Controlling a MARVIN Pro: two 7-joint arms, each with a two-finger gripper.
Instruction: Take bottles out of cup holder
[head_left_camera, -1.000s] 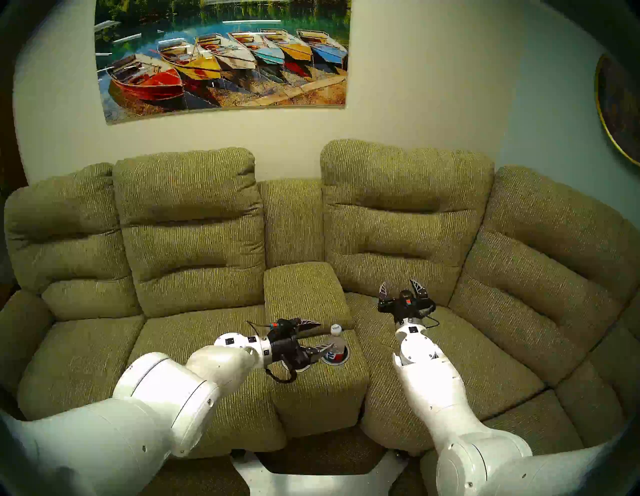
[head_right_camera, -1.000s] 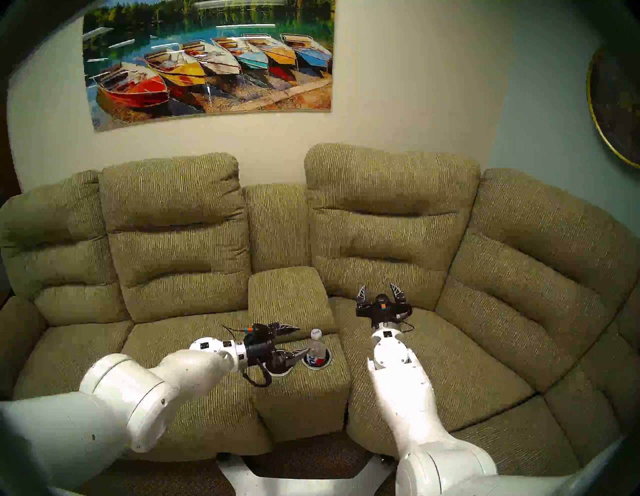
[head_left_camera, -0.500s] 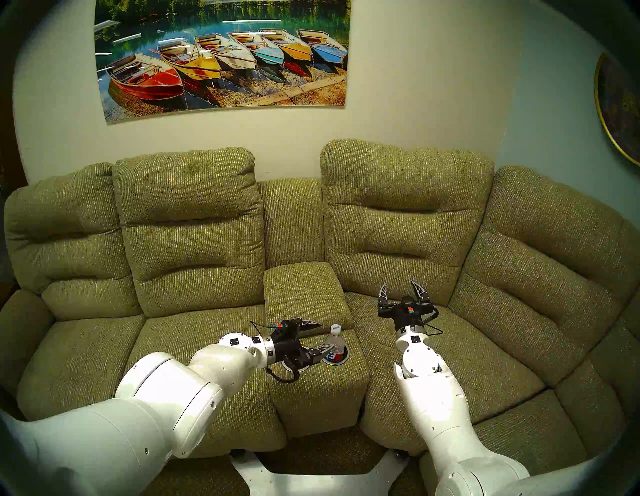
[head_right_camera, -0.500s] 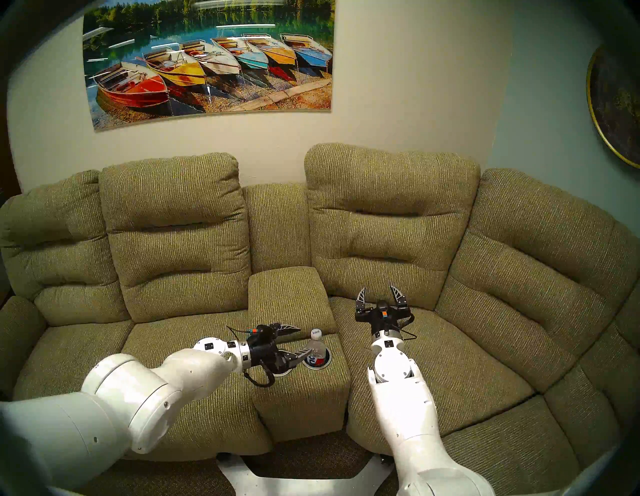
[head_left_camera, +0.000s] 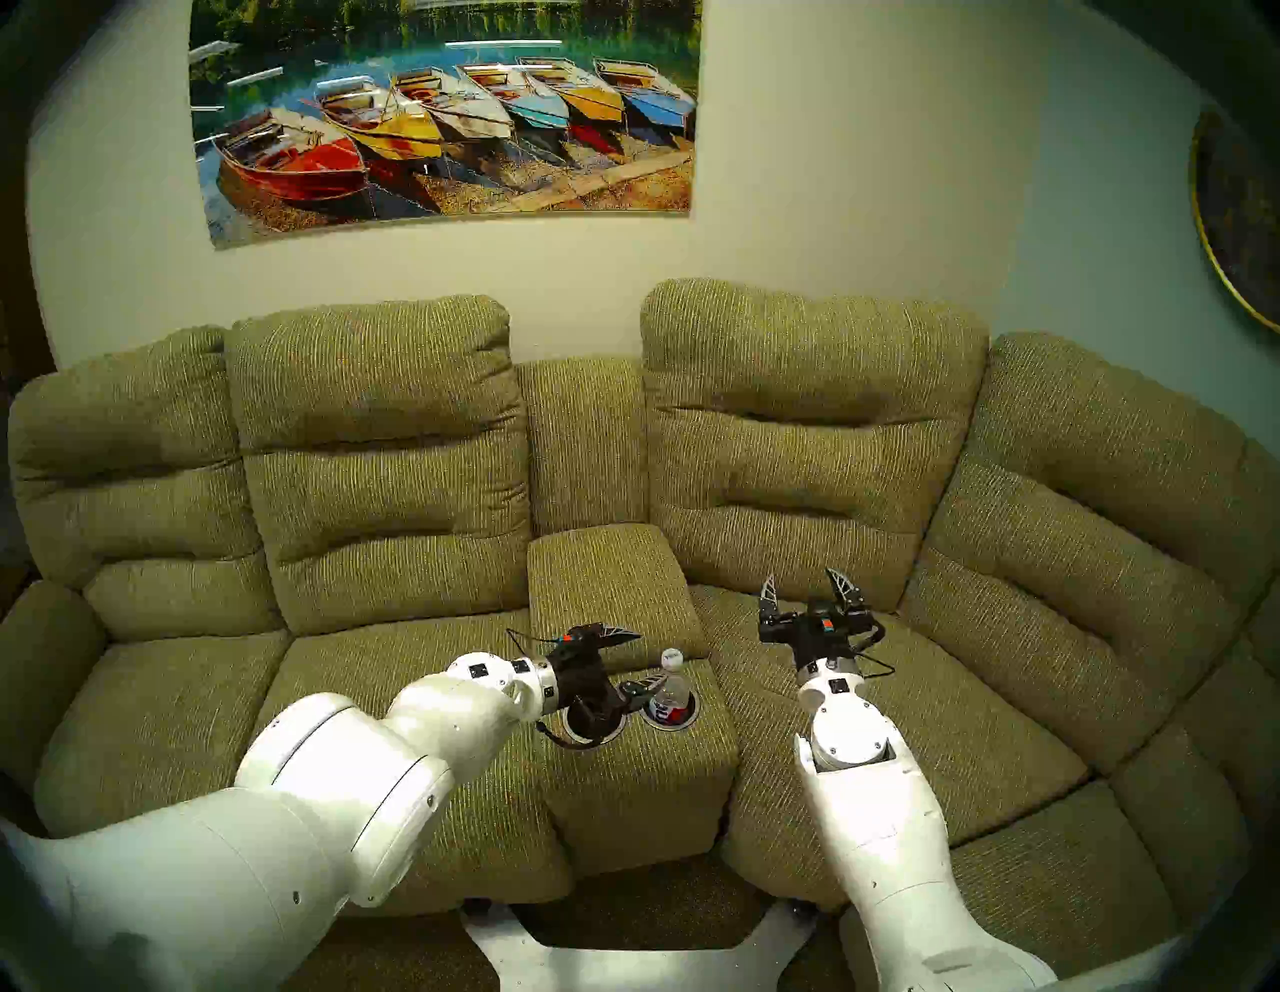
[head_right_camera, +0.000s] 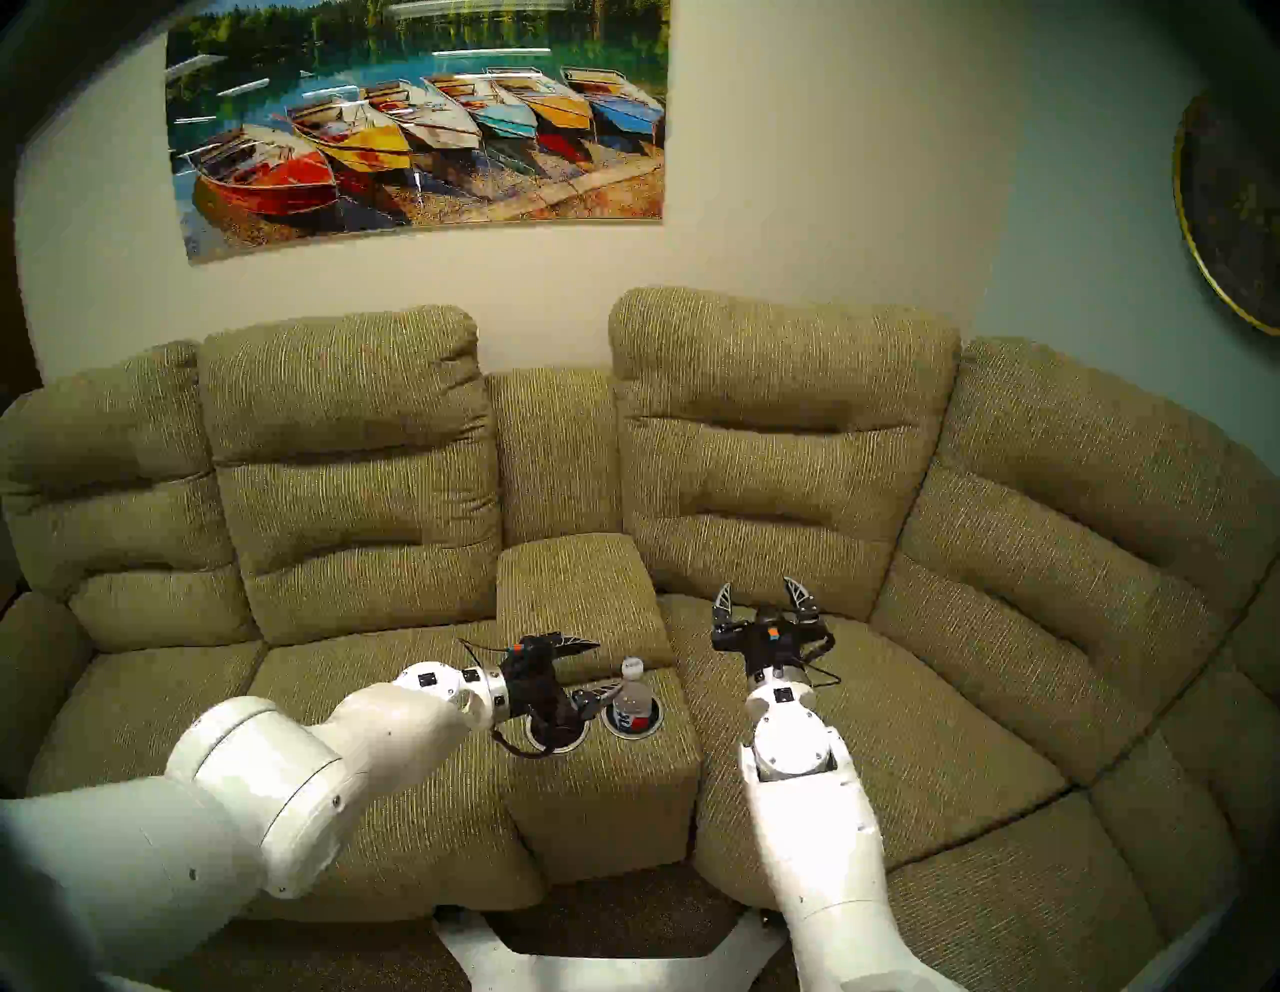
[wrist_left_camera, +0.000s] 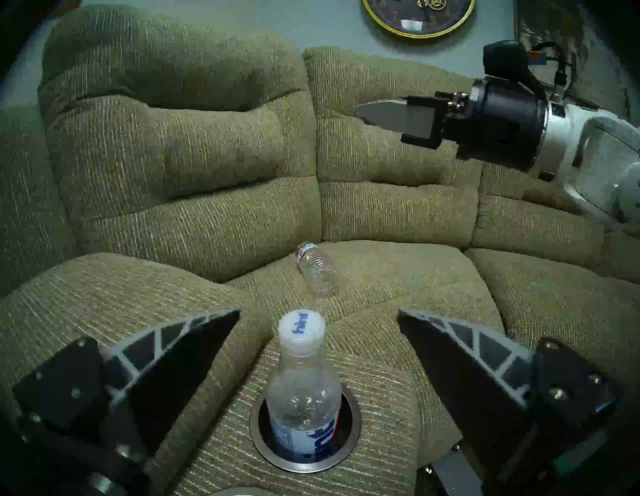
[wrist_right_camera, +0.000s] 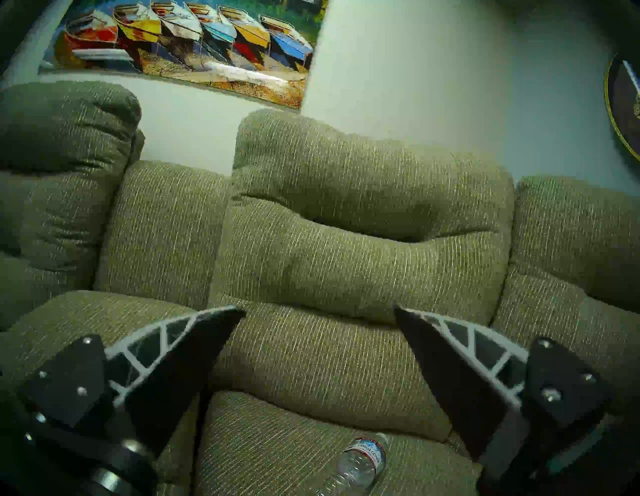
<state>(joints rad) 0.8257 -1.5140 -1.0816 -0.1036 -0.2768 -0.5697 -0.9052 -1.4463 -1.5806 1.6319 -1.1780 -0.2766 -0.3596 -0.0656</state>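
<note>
The white-capped "hint" bottle (wrist_left_camera: 303, 391) stands upright in the right well of the cup holder (wrist_left_camera: 351, 446), also in the head view (head_left_camera: 673, 693). My left gripper (wrist_left_camera: 318, 311) is open, with one finger on each side of this bottle, near its neck, and neither touches it (head_left_camera: 647, 658). The left well (head_right_camera: 554, 738) lies partly under this gripper. The crinkled bottle (wrist_left_camera: 317, 268) lies on its side on the right seat cushion. My right gripper (wrist_right_camera: 320, 308) is open and empty, above and behind that bottle (wrist_right_camera: 360, 460). The right arm hides it in the head views.
The console (head_left_camera: 637, 776) sits between two olive-green seats, with a padded lid (head_left_camera: 609, 582) behind the wells. Backrests rise close behind both grippers. My right gripper (head_left_camera: 803, 585) hovers over the right seat (head_left_camera: 935, 727). A boat picture and a round clock hang on the wall.
My left wrist has edged forward and its fingers have tilted up a little beside the hint bottle. My right gripper has drawn slightly back and levelled. Both stay open.
</note>
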